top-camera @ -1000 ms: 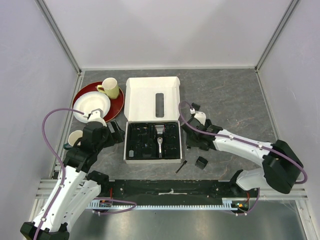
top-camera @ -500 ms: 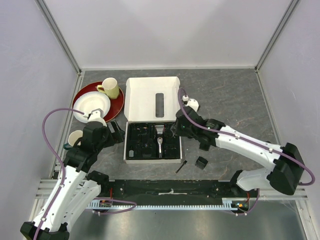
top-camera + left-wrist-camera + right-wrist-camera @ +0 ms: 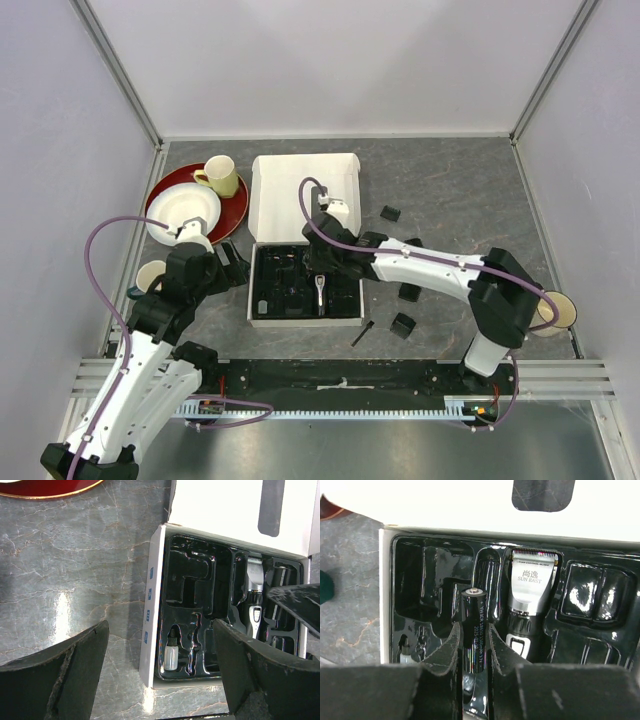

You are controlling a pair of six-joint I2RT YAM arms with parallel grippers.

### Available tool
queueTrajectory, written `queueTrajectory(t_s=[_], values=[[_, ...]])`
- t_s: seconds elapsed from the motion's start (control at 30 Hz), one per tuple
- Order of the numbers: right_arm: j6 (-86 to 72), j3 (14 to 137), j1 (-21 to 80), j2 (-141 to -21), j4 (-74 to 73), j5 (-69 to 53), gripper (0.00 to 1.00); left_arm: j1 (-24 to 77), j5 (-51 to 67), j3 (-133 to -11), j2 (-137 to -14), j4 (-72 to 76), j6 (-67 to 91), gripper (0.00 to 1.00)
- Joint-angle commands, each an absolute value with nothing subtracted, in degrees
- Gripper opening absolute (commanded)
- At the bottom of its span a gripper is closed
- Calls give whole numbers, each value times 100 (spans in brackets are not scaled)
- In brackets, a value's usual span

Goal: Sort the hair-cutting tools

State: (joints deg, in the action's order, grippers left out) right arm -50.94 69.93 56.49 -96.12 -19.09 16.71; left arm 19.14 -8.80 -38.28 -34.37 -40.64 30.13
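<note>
The right gripper (image 3: 472, 636) is closed on a black cylindrical battery (image 3: 472, 607). The battery is clamped lengthwise between both fingers, with its terminal end projecting beyond the fingertips. The battery is over the black moulded tray (image 3: 432, 562) of the white cardboard box (image 3: 290, 200), at the slots just left of the black-and-silver electric clipper (image 3: 532, 587). Whether it touches the tray cannot be determined. The clipper lies in the centre recess, blade toward the open lid. A small clear bottle with a black cap (image 3: 171, 656) sits in the tray's near-left corner.

The left gripper (image 3: 161, 630) is open and empty, jaws spread wide, at the left wall of the box over the grey marbled table (image 3: 75, 580).

Small black blocky comb attachments lie on the table right of the box, well apart:
- far one (image 3: 390, 213)
- middle one (image 3: 410, 291)
- near one (image 3: 402, 325)

A thin black stick-like brush (image 3: 362, 333) lies just beside the box's near-right corner.
</note>
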Motion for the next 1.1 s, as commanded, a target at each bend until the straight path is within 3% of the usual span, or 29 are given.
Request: queueTrajectory(t_s=[0.0, 0.5, 0.93, 1.07], values=[[-5326, 7426, 5669, -10010, -1749, 1600, 10, 1934, -879, -3964, -3410, -3981, 3129, 91], [-5300, 7796, 5660, -10810, -1740, 1890, 12, 1934, -879, -3964, -3410, -3981, 3129, 91], [-5239, 7945, 5669, -10600, -2083, 2013, 47, 1934, -896, -3955, -3410, -3990, 3129, 91], [-5142, 7980, 5669, -10547, -2118, 2056, 50, 1934, -896, -3964, -3410, -3982, 3129, 91]])
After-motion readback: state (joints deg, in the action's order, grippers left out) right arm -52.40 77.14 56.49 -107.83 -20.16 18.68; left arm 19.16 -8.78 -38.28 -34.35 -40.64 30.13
